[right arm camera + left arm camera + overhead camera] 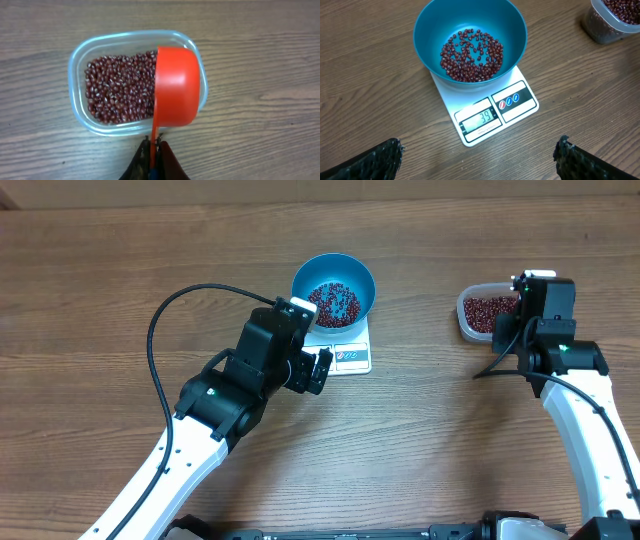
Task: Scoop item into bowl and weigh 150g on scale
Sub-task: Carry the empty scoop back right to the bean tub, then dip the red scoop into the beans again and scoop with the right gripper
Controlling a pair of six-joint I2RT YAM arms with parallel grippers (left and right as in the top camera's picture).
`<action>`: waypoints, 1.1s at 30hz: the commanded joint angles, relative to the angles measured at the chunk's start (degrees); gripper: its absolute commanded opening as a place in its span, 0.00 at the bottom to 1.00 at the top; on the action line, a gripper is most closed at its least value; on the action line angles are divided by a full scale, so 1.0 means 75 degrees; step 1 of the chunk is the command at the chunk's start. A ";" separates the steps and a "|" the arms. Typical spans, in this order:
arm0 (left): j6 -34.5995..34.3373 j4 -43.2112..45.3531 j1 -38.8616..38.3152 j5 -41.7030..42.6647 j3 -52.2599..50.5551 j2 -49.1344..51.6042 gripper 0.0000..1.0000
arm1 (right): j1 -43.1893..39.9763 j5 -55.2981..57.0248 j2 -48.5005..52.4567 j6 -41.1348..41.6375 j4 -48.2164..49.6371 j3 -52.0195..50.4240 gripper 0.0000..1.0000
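Nearest in, the left claw [318, 370] is seen spread wide and empty, hung just short of the scale [451, 95], nothing gripped. The right claw [154, 146] is clamped shut on the thin handle of the red scoop [175, 85], and the cup is held over the right end of the clear tub [75, 107], towards the far right of the worktop [100, 280]. Whether the cup is touching the beans [120, 87] cannot be told.

Further out, near the middle of the worktop towards its far edge, the scale is found with the blue bowl [427, 30] set on it; a thin layer of beans [470, 55] is spread across the bottom. 39 is read on the display [480, 119], so most of the weight is judged to be outstanding.

The beans are judged small, hard and loose: easily rolled, easily spilled, not to be pinched. They are best carried in the scoop, a light, stiff piece taken by its handle and kept level. The bowl looks light and smooth, so it could be nudged off the scale.
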 commanded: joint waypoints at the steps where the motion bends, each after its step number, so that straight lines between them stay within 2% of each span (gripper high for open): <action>1: 0.0090 0.0023 0.0000 0.0090 -0.0006 0.0032 1.00 | -0.0026 0.0128 0.0221 -0.0038 -0.0052 0.0050 0.04; 17: 0.0090 0.0023 0.0000 0.0090 -0.0006 0.0032 0.99 | -0.0026 0.0536 0.1440 -0.0586 0.0702 0.0050 0.04; 33: 0.0090 0.0023 0.0000 0.0090 -0.0006 0.0032 1.00 | -0.0026 0.0323 0.1565 -0.0638 0.0466 0.0050 0.04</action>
